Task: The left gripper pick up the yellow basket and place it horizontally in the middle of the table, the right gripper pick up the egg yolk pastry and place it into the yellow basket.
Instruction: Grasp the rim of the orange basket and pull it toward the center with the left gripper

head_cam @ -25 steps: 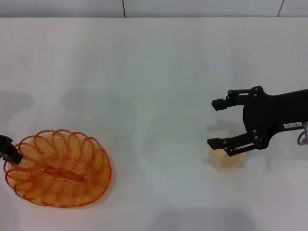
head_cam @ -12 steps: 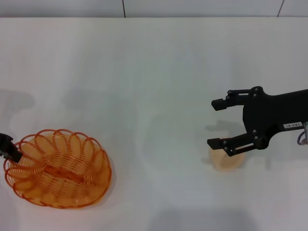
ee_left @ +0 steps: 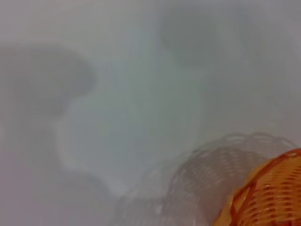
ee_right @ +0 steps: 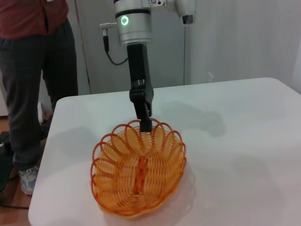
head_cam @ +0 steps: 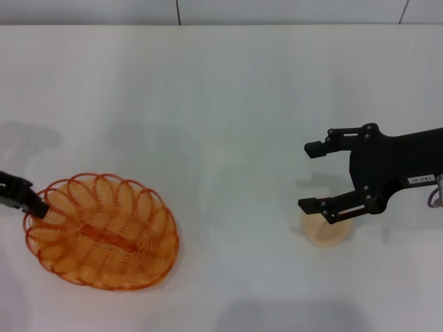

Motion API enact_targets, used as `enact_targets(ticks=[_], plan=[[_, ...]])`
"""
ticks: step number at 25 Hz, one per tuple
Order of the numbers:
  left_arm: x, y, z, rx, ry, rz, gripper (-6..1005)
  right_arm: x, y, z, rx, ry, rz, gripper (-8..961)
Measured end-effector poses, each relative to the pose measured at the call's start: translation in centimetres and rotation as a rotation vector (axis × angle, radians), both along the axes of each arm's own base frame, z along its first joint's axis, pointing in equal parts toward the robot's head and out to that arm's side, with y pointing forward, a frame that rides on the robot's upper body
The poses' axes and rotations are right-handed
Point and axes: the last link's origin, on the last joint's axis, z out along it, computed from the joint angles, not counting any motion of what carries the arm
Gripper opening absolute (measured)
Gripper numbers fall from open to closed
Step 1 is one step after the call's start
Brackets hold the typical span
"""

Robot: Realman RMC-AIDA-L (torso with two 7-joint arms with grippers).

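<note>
The oval orange-yellow looped-wire yellow basket (head_cam: 102,232) sits at the white table's (head_cam: 221,111) near left part, the black left gripper (head_cam: 31,203) clamped on its rim; the small round cream egg yolk pastry (head_cam: 324,230) lies on the right, beneath the labelled black right gripper (head_cam: 313,176), whose fingers are spread apart.

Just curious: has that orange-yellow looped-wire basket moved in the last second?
Yes. The orange-yellow looped-wire basket shifted rightward, nearer the pale round pastry, which stayed put.

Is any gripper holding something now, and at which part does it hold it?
The left gripper grips the yellow basket by its rim. The right gripper is open above the egg yolk pastry, holding nothing.
</note>
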Motion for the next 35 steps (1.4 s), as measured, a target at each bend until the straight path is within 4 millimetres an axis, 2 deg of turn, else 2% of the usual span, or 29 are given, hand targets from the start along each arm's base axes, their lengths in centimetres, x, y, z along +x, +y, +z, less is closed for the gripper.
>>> enact_targets(ticks=[17,27,35], plan=[[2.5,1.2,-1.3,0.089,-0.159,0.054,71,0.0,0.0,0.0,0.002,0.001,-0.005,866],[2.3,2.3,-0.9,0.196,-0.146,0.161,83,0.0,0.0,0.0,-0.004,0.000,-0.002,866],[2.3,2.7,-2.6,0.219,-0.174,0.197,92,-0.1,-0.1,0.0,-0.010,0.000,-0.001,866]])
